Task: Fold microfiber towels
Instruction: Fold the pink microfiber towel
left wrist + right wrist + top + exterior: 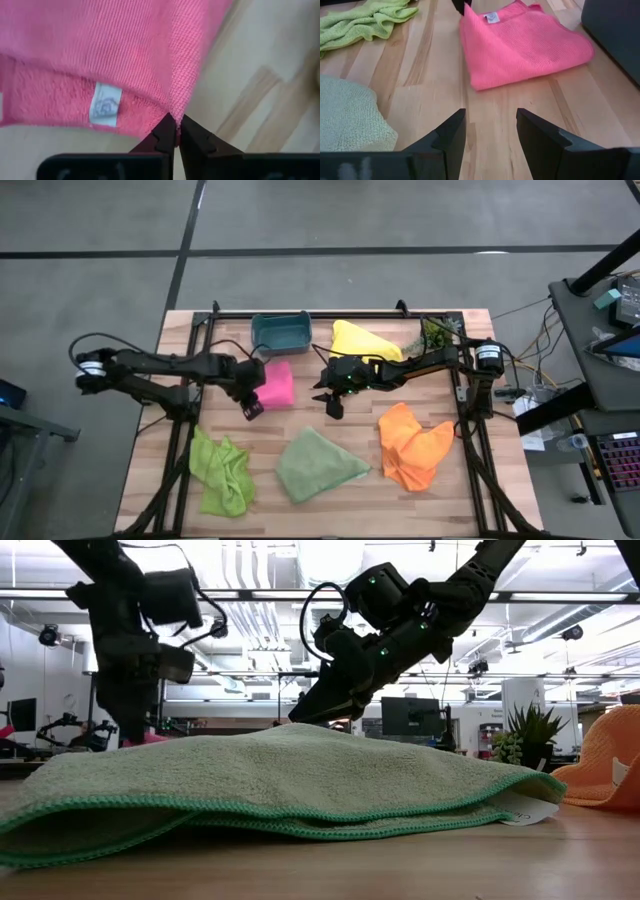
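Note:
A folded pink towel (277,385) lies at the table's middle, below the teal bin, and my left gripper (252,407) is shut on its near left corner. My right gripper (330,402) hangs open just right of the pink towel (520,42), above bare wood, touching nothing. A yellow towel (362,340) lies at the far middle. Along the near side lie an orange one (412,445) on the right, a sage green one (318,465) in the middle and a crumpled lime green one (222,470) on the left. My left gripper pinches the pink towel's corner (175,116) between its two fingertips (162,135), close to the white label (105,104). The fingers come steeply from above. One layer or several, I cannot tell. The corner (468,13) stands slightly raised while the rest of the towel lies flat on the table.
A teal bin (280,332) stands at the far edge, left of the yellow towel. A green plant sprig (437,332) sits at the far right. Black frame rails (180,450) run along both sides of the table. Bare wood shows between the pink and sage towels.

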`<action>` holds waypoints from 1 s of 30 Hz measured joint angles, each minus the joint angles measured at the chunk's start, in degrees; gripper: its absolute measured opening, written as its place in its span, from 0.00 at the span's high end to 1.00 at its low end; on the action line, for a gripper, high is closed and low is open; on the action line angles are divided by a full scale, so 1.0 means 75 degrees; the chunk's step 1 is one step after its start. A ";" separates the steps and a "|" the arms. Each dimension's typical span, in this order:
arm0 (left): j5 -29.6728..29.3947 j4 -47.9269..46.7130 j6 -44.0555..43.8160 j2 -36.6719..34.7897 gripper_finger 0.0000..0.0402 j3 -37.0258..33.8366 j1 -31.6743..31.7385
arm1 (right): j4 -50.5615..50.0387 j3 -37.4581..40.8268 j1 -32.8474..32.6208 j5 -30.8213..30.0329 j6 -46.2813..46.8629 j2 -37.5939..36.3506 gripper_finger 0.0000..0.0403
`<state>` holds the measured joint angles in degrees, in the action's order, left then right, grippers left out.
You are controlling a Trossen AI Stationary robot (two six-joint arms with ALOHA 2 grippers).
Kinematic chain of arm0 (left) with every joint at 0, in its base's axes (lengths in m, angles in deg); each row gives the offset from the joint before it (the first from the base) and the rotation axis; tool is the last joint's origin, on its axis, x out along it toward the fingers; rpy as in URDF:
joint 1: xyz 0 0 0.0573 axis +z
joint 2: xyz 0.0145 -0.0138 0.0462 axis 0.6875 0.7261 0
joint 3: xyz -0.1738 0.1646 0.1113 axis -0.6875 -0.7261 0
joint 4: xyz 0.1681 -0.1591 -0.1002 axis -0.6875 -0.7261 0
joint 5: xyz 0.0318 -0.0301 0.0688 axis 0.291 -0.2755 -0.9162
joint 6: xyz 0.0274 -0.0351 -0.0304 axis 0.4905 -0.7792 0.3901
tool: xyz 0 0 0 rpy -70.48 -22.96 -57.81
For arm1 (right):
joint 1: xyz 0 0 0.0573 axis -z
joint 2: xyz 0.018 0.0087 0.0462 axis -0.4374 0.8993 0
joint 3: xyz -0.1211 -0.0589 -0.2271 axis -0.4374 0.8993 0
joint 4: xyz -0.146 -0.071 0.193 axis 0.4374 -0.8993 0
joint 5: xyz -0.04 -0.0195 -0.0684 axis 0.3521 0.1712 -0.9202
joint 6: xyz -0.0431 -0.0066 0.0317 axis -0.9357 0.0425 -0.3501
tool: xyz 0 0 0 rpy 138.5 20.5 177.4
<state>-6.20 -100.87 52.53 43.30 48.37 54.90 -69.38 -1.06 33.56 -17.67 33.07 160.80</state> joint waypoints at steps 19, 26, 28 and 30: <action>0.0677 -0.1053 0.0258 -0.0215 0.56 0.0342 0.0019 | -0.0052 0.0000 0.0001 -0.0001 -0.0063 0.0000 0.59; 0.0623 -0.0801 0.0203 -0.0600 0.56 0.0363 0.0107 | -0.0119 0.0000 0.0000 0.0001 -0.0127 0.0000 0.59; 0.0622 -0.0703 0.0200 -0.0680 0.56 0.0440 0.0215 | -0.0130 0.0005 0.0002 0.0002 -0.0130 0.0000 0.59; 0.0470 -0.0428 0.0046 -0.0728 0.56 0.0513 0.0392 | -0.0127 0.0022 0.0000 0.0002 -0.0143 0.0000 0.59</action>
<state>-2.67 -104.08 52.87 37.84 52.22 57.84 -70.33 -0.90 33.56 -17.65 32.00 160.80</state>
